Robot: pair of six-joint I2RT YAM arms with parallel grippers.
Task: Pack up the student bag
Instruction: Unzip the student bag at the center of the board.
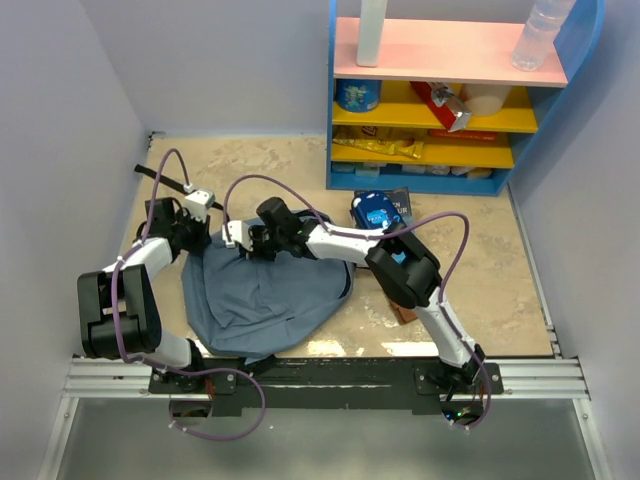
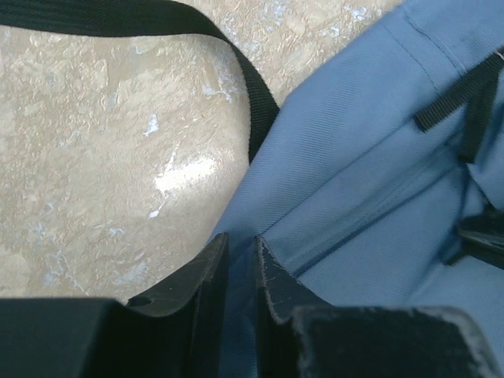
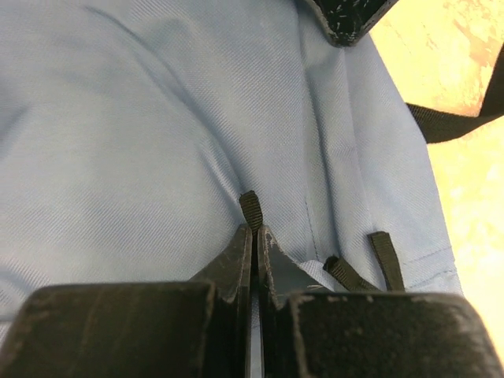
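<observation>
The slate-blue student bag [image 1: 265, 295] lies flat on the table between the arms. My left gripper [image 1: 190, 232] is at the bag's upper left edge, part open around a fold of its blue fabric [image 2: 239, 260]. My right gripper [image 1: 240, 240] reaches across to the bag's top and is shut on a short black zipper-pull tab [image 3: 250, 209]. In the right wrist view the bag [image 3: 142, 134] fills the frame, with two more black tabs [image 3: 384, 260] to the right. A black strap [image 2: 252, 87] curves over the table beside the bag. A blue pouch [image 1: 376, 212] lies to the right of the bag.
A blue shelf unit [image 1: 450, 100] with pink and yellow shelves holding snacks, a cup and bottles stands at the back right. A brown object [image 1: 403, 312] lies under my right arm. Grey walls close the left and right. A black strap end [image 1: 160, 178] trails at back left.
</observation>
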